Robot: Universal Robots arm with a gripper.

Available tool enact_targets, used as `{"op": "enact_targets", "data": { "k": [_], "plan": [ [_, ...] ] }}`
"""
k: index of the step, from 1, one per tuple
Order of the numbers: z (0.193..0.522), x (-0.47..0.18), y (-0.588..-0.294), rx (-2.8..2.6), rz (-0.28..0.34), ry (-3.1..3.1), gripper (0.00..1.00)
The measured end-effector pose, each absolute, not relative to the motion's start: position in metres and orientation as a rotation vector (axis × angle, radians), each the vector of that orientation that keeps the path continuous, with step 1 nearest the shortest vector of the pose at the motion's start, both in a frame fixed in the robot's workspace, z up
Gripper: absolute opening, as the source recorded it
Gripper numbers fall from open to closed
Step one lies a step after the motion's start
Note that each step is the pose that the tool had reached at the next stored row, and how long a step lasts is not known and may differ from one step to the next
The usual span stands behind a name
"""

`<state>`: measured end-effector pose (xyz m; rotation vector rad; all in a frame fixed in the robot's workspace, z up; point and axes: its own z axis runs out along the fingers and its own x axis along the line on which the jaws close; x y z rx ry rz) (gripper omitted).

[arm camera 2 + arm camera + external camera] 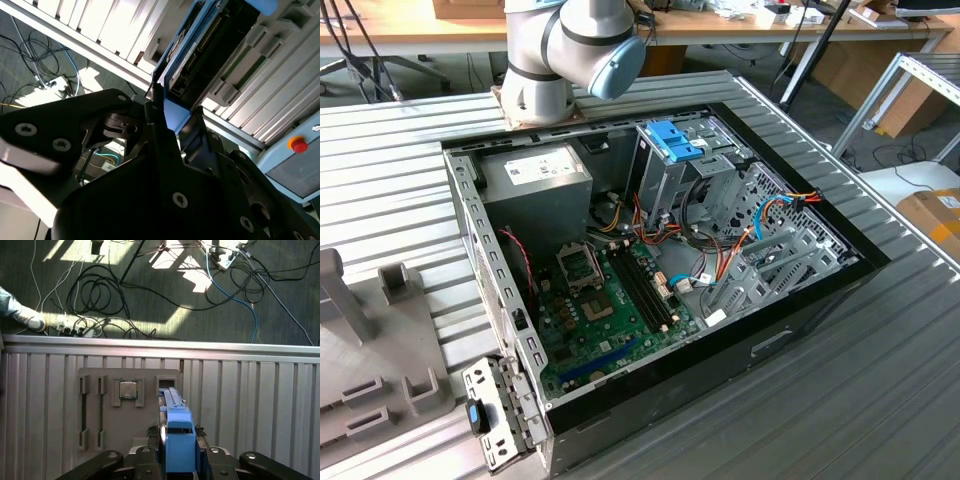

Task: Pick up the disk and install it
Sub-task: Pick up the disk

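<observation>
The disk (178, 452) stands on edge between my gripper's (177, 434) two black fingers, its blue end tab toward the camera and its blue rails running away from it. My gripper is shut on it. In the second wrist view the disk (200, 45) shows its black body and blue rail reaching out past the gripper (175, 120). It hangs over the grey fixture plate (130, 415), its far end over one of the plate's slots. Whether it touches the plate cannot be told.
The open computer case (860, 262) lies on the ribbed metal table, with the motherboard (600, 310) and a tall grey drive cage with a blue latch (672, 140). The arm's base (565, 50) stands behind it. The fixture (380, 340) lies at the exterior view's left. Cables (100, 290) cover the floor past the table edge.
</observation>
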<state>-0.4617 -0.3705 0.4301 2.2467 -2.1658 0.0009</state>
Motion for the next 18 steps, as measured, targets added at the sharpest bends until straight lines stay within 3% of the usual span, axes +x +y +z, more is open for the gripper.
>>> {"op": "enact_targets", "data": {
  "k": [8, 18],
  "plan": [
    [0.446, -0.462, -0.37, 2.247, 0.001, -2.166, 0.36],
    [0.496, -0.462, -0.37, 2.248, 0.003, -2.167, 0.36]
  ]
}}
